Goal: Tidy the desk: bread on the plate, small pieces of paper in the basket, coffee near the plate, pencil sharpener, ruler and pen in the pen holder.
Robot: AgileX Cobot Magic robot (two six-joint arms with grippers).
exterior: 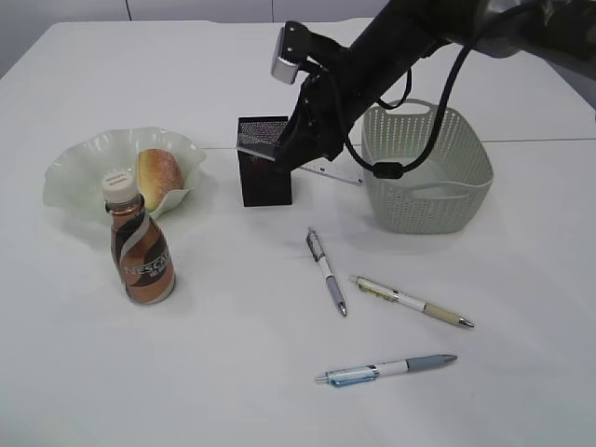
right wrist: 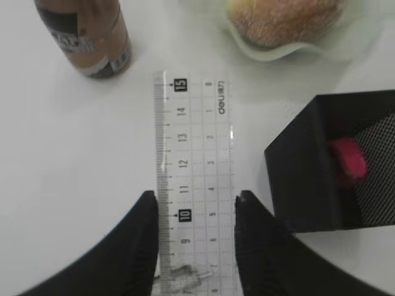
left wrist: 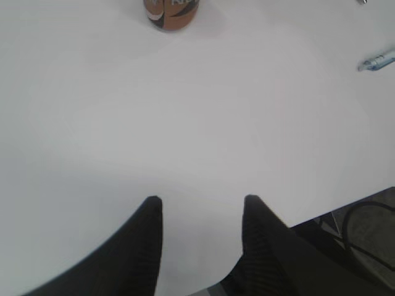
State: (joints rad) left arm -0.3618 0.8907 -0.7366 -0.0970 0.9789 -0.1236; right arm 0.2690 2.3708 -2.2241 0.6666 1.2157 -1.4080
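Exterior view: the right gripper carries the clear ruler beside the black mesh pen holder, seemingly lining it up for insertion.

Left wrist view: the left gripper hovers parted and empty above the tabletop.

Right wrist view: the ruler lies clamped between the fingers; a pink sharpener sits inside the holder.

We see the bottle cut by the top edge, a pen cut at right. The arm hides the middle of the ruler.
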